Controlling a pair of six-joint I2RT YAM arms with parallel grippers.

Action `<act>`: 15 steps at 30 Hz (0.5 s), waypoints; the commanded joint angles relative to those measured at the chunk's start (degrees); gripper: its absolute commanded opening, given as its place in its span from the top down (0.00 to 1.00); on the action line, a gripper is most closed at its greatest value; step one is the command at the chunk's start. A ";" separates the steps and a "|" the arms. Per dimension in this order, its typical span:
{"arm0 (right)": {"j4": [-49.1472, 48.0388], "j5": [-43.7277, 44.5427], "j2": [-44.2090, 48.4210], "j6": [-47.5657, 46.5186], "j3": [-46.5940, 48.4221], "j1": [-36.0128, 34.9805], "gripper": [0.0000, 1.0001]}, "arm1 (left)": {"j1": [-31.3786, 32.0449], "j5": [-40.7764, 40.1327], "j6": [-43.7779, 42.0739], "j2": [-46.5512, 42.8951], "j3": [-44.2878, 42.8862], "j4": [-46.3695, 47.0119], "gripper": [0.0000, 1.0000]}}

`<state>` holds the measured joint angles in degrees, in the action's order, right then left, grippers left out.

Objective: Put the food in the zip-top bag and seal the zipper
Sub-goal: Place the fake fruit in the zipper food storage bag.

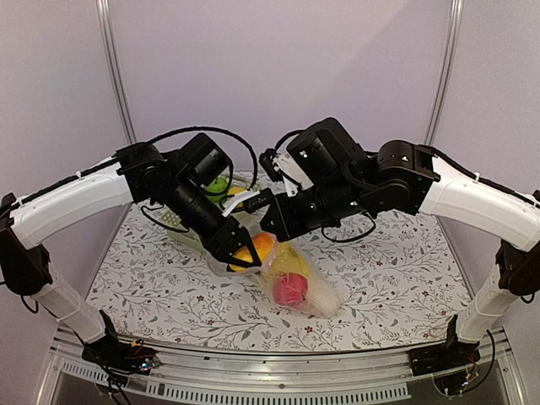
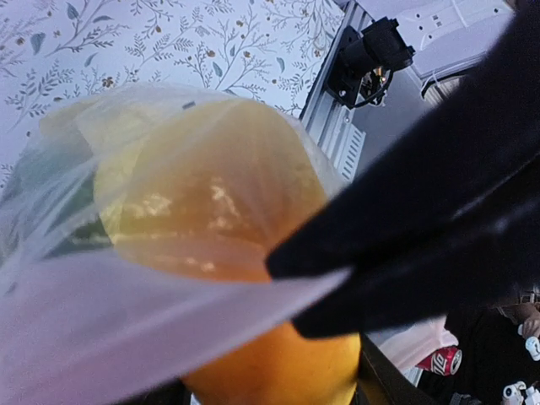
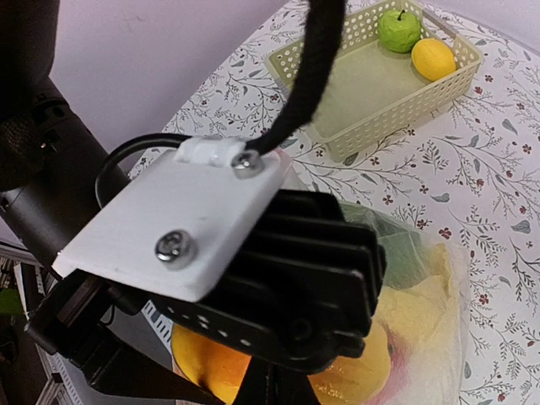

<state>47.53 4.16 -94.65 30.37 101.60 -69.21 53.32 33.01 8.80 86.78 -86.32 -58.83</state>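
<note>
The clear zip-top bag (image 1: pixel 316 291) lies on the table's middle with a red round fruit (image 1: pixel 289 289), the yellow-white cabbage (image 1: pixel 293 260) and a dark green vegetable (image 3: pixel 407 253) inside. An orange-yellow fruit (image 1: pixel 260 246) sits at its mouth. My left gripper (image 1: pixel 243 256) is partly open at the bag's mouth edge; in the left wrist view my right gripper (image 2: pixel 283 283) pinches the plastic (image 2: pixel 126 312) over the orange-yellow fruit (image 2: pixel 211 211). My right gripper (image 1: pixel 272 229) is at the mouth's far side. Its gripper (image 3: pixel 274 390) looks pressed shut on the bag's edge, mostly hidden by the left wrist.
A pale green lattice basket (image 3: pixel 396 118) stands behind the bag and holds a green apple (image 3: pixel 398 29) and a small yellow fruit (image 3: pixel 433 59). The basket (image 1: pixel 175 221) is partly hidden by the left arm. The left wrist's white camera mount (image 3: pixel 181 219) fills the right wrist view.
</note>
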 commanded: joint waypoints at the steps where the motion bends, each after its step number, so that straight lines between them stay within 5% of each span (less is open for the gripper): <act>1: -1.51 -0.81 -0.90 0.33 1.24 -1.08 1.00 | 1.34 0.38 -1.51 1.51 -1.58 1.56 0.39; 9: -1.65 1.83 -0.04 1.94 -0.27 -1.17 1.00 | 1.35 -3.24 0.05 -0.45 0.88 5.12 0.20; 15: -1.82 3.72 1.25 2.80 -1.62 -1.13 1.00 | 1.35 -4.95 0.97 -3.10 2.09 6.12 0.18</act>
<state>46.78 5.58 -94.87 32.12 101.36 -69.87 53.84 30.00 9.13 86.43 -85.27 -54.70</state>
